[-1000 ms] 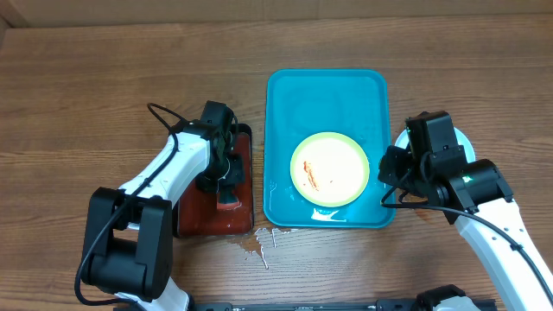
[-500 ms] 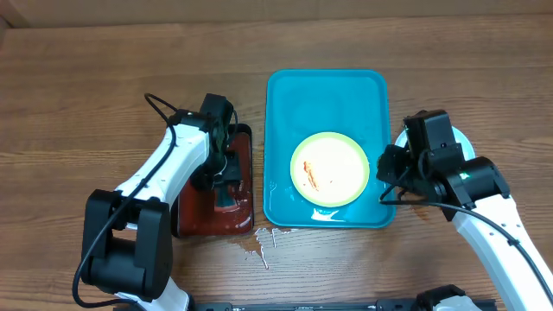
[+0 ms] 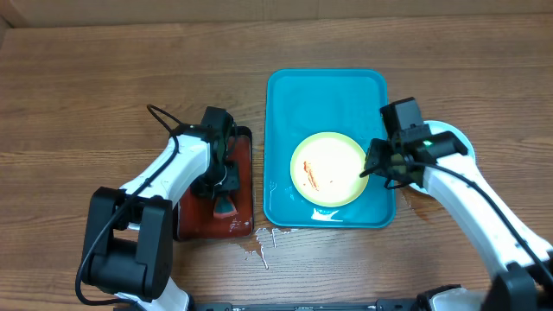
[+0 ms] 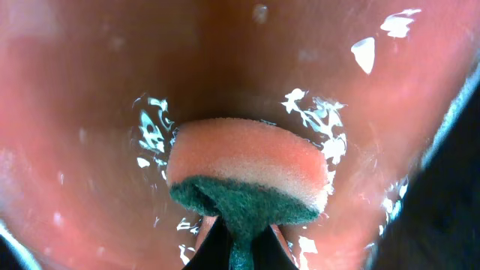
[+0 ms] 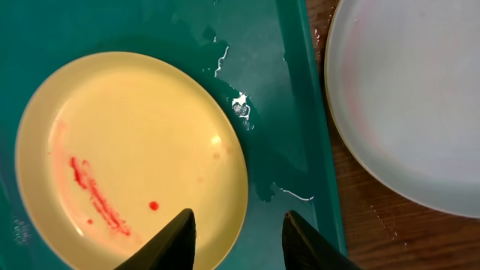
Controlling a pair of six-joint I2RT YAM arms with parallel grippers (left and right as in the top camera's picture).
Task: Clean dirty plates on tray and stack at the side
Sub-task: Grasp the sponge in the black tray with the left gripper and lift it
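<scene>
A yellow-green rimmed plate (image 3: 329, 168) with a red smear lies in the turquoise tray (image 3: 324, 99). My right gripper (image 3: 373, 168) hangs open over the plate's right edge. In the right wrist view the plate (image 5: 127, 150) has its rim between the spread fingers of the right gripper (image 5: 238, 229), and wet tray floor (image 5: 285, 112) shows beside it. A light blue rimmed plate (image 3: 455, 136) sits on the table right of the tray, partly under my right arm. My left gripper (image 4: 241, 244) is shut on an orange and green sponge (image 4: 247, 169) down in wet reddish liquid.
The small black tray with a reddish-brown inside (image 3: 207, 216) stands left of the turquoise tray, with my left gripper (image 3: 226, 192) and the sponge (image 3: 226, 207) in it. Spilled drops (image 3: 259, 246) wet the table by its front right corner.
My right arm came down over the plate's right edge. My left gripper stayed shut on the sponge, ending slightly nearer the small tray's front.
</scene>
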